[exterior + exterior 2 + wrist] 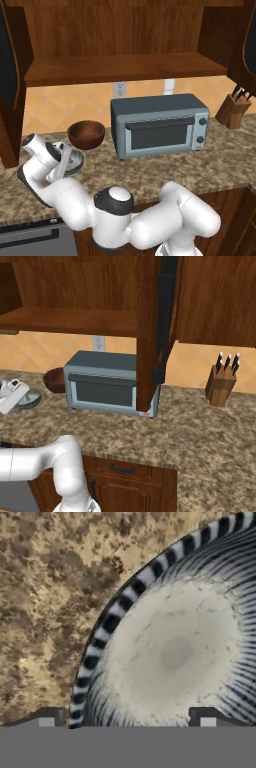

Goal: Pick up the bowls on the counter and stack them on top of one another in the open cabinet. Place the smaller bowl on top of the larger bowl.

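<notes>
The smaller bowl [175,654] sits directly under the gripper [127,717], its pale speckled floor spread out between and beyond the two fingertips [47,718]. Its dark-and-light striped rim [107,619] curves just inside one fingertip and runs on past it, so that finger stands outside the wall while the other tip stands over the bowl's inside. The fingers are spread, nothing between them yet but the rim line.

From the left base view the same bowl [72,161] rests on the counter [165,172], with the hand low over it; the larger bowl [86,134] stands just beyond the fingers, apart from the grey one.

The step in hand looks like the grasp of the grey bowl by its wall. To do it well, the hand should go straight down until one finger is outside the rim and the other inside, then pinch the wall squarely. The wall is shallow and thin, so a grip too near the lip could let the bowl tip or slide out; a deeper bite is safer. The lift should come up clear before swinging, as the brown bowl and the toaster oven [159,125] stand close on the far side.

The cabinet [125,67] shelf above holds neither bowl yet, and the order matters: the brown bowl belongs underneath.
</notes>
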